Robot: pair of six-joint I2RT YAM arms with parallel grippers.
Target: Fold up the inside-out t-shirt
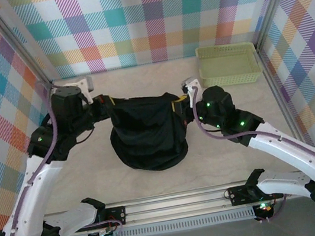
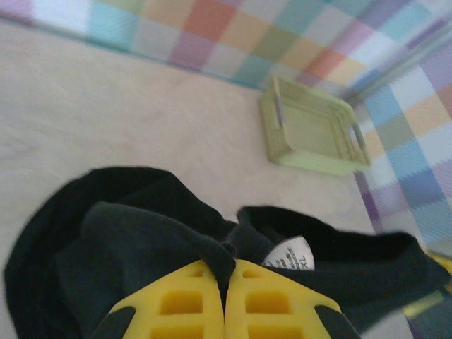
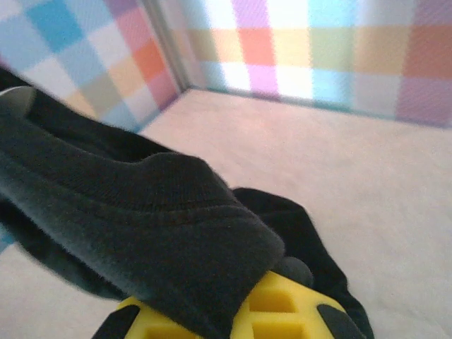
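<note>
The black t-shirt (image 1: 148, 134) hangs between the two arms near the middle of the tabletop (image 1: 95, 179). Its upper edge is stretched roughly level from one tool to the other. The cloth below sags into a rounded pouch, and its lower edge rests on the tabletop in a dark curve.

The left tool (image 1: 106, 105) grips the shirt's upper left corner. In the left wrist view the yellow fingers (image 2: 183, 304) of this tool (image 2: 227, 300) are pressed together, with a fold of black fabric (image 2: 141, 240) pinched at their tips. A small white label (image 2: 289, 254) with printed text lies just beside them, on the inner face of a hemmed edge.

The right tool (image 1: 179, 104) holds the upper right corner. In the right wrist view a thick ribbed band of the shirt (image 3: 141, 212) drapes across its yellow fingers (image 3: 282, 307). The fabric passes down between the fingers, so this tool (image 3: 226, 321) is clamped on the cloth as well.

A pale green basket (image 1: 228, 65) sits at the far right corner of the tabletop, well apart from the shirt. It also shows in the left wrist view (image 2: 311, 131), beyond the cloth. Checked walls in pastel colours (image 1: 142, 18) stand around the tabletop on three sides
</note>
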